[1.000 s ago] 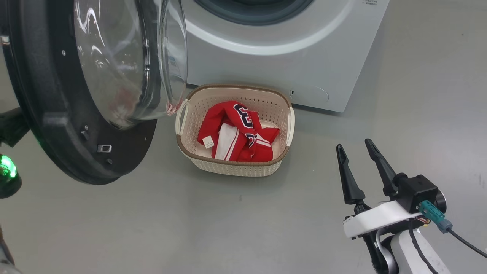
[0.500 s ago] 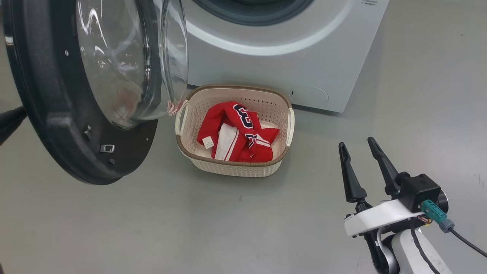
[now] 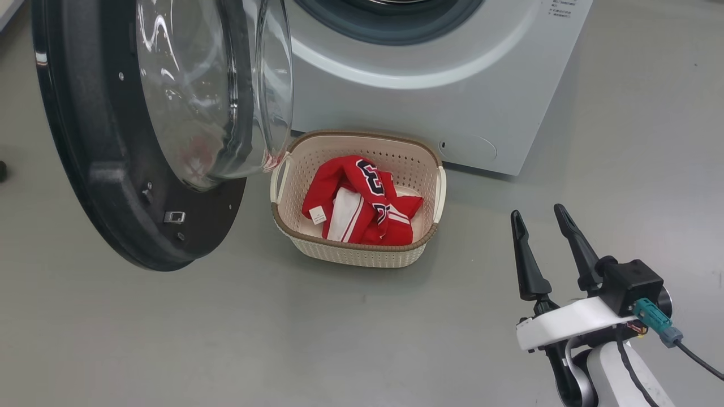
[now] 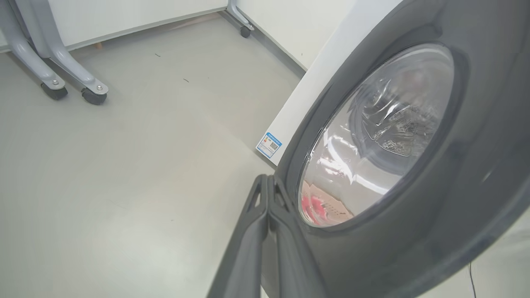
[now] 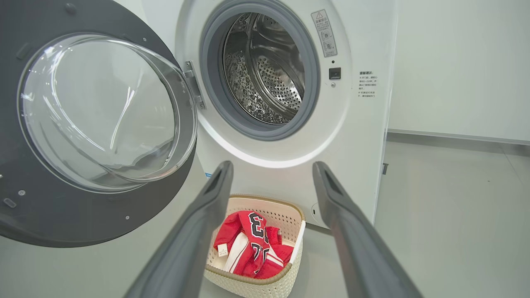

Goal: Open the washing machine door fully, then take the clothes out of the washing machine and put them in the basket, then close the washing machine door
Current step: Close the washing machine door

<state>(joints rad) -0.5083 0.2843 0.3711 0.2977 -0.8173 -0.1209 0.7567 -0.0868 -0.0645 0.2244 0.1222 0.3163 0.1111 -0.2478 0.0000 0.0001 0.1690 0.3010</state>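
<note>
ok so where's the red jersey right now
In the head view the red jersey lies crumpled inside the basket, near the middle of the picture, just in front of the washing machine and right of its open door.

grey wheeled legs (image 4: pixel 85 80) stand on the floor (image 4: pixel 124 165) near a wall (image 4: pixel 124 12).

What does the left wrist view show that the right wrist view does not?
Left wrist view adds: two grey wheeled legs and the shut left end effector beside the washing machine door. Right wrist view adds: the door hinge, a warning sticker and the open right end effector. Shared: that door, the washing machine, the floor, the basket with the red jersey, blurred through glass in the left one.
</note>
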